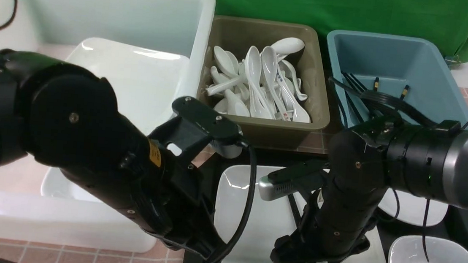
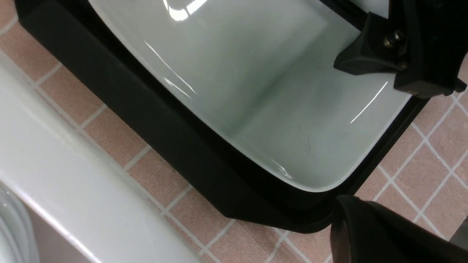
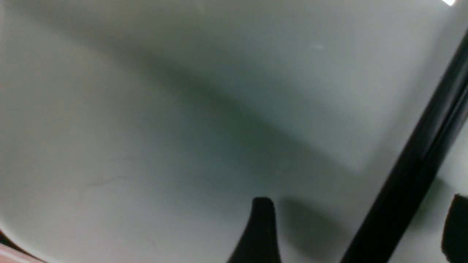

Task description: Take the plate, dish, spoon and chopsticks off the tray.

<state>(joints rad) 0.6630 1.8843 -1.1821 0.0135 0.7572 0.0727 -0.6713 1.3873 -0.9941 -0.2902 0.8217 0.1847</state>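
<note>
The right gripper [image 3: 358,199] hangs spread astride the black chopsticks [image 3: 402,186], which seem to lie on the plate [image 1: 265,236]. The left gripper [image 2: 340,131] hangs nearly shut above the plate's corner on the tray [image 2: 164,128].

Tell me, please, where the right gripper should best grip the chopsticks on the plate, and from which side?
Probably grip the chopsticks along the shafts, from straight above, one finger on each side. They lie flat, side by side, on the plate, too thin to take endwise. The open right gripper straddles them.
</note>
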